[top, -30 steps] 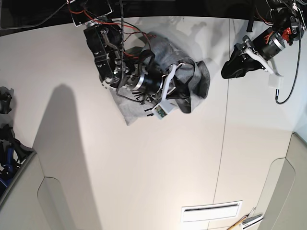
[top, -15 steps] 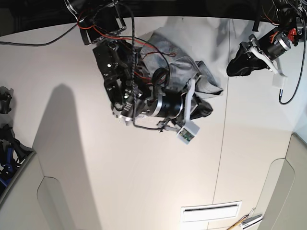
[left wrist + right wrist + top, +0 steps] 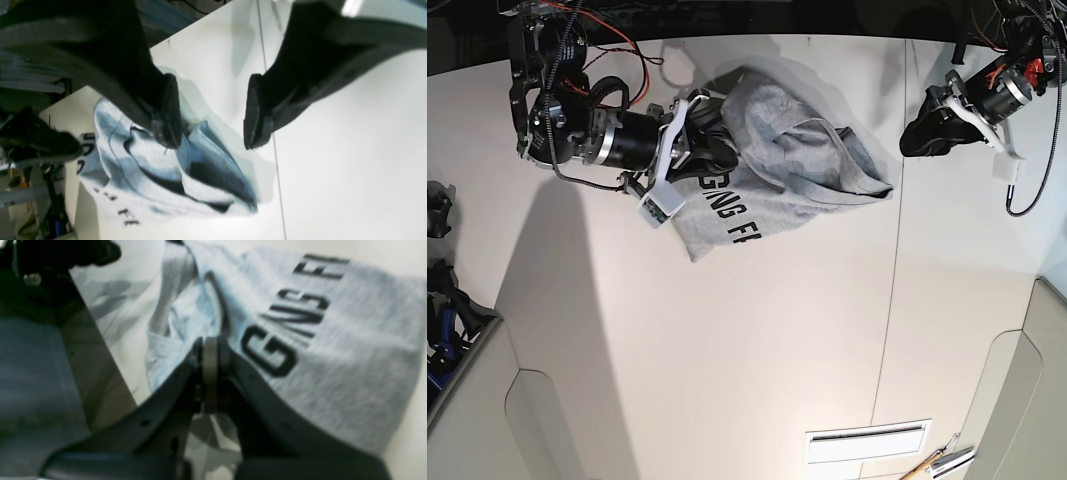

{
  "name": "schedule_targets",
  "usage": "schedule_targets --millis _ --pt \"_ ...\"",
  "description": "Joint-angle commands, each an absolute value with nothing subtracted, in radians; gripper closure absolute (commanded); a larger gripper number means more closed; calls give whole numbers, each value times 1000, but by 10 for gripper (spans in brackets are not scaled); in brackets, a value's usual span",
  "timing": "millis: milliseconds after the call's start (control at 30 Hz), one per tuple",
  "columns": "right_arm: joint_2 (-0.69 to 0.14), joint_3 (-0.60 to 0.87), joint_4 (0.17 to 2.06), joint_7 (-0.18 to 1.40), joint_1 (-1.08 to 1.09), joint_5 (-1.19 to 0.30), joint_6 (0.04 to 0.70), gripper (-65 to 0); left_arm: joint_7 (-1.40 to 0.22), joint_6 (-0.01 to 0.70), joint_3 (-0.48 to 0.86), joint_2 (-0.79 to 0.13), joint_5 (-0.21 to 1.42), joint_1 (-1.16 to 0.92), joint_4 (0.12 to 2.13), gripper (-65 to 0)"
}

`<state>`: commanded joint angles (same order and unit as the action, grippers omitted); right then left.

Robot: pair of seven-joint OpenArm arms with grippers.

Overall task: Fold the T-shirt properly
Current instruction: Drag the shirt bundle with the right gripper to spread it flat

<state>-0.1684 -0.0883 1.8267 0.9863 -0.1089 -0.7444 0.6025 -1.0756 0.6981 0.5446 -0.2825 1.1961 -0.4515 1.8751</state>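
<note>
The light grey T-shirt (image 3: 777,170) lies crumpled at the table's far middle, with its black lettering (image 3: 727,215) facing up on the near-left part. My right gripper (image 3: 719,150) is at the shirt's left edge. In the right wrist view its jaws (image 3: 210,343) are pressed together on a fold of the T-shirt (image 3: 333,340). My left gripper (image 3: 917,135) hovers right of the shirt, apart from it. In the left wrist view it is open (image 3: 213,133) and empty, with the T-shirt (image 3: 150,186) below and beyond the fingers.
A seam (image 3: 895,300) runs down the white table right of the shirt. A vent slot (image 3: 867,440) and some tools (image 3: 937,462) sit near the front edge. Dark clamps (image 3: 437,300) stand at the left edge. Cables hang by the left arm (image 3: 1027,190).
My right arm has swung from over the shirt back to the left. The shirt's right part has been pulled out to the right, and its lettering now shows because the right arm has moved off it. The left arm has barely moved.
</note>
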Motion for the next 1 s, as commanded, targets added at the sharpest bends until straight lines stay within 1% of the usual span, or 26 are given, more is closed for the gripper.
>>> schedule_targets --millis 67,100,167,200,233,300,367,500,600,700,800,933,1000 --pt "-169 -104 1827 981 -115 -746 603 0 -1074 698 545 -282 1195 -449 1875 -335" --pt "-169 -120 1827 981 -114 -746 603 -53 -1073 698 545 -282 1195 -449 1875 -335" --pt "-168 -169 1827 973 -114 -744 603 -323 -1075 698 545 -282 1194 -450 1875 -335" --pt "-168 -201 1827 950 -114 -710 603 -413 -1076 698 545 -282 1193 -450 1875 -335" --pt "-169 -236 1826 919 -114 -647 601 -442 -1078 698 545 -282 1193 -450 1875 -335" --pt "-168 -304 1804 843 -114 -506 580 -441 -1078 698 545 -282 1193 -449 1875 -335" --pt "-168 -355 1757 784 -114 -439 555 -441 -1078 698 545 -282 1193 -449 1875 -335" --pt "-166 -447 1667 770 -114 -453 554 -439 -1077 698 545 -282 1193 -449 1875 -335" --pt "-164 -529 1665 768 -114 -452 554 -439 -1077 698 545 -282 1193 -449 1875 -335" --pt "-142 -569 1673 767 -114 -453 563 -439 -1077 698 545 -282 1193 -449 1875 -335" --pt "-116 -571 1707 768 -114 -452 569 -439 -1078 698 545 -282 1193 -449 1875 -335" --pt "-110 -571 1810 767 -114 -453 569 -439 -1079 698 545 -284 1193 -449 1876 -335" --pt "-110 -571 1858 768 -114 -455 569 -439 -1083 698 545 -301 1193 -449 1876 -335"
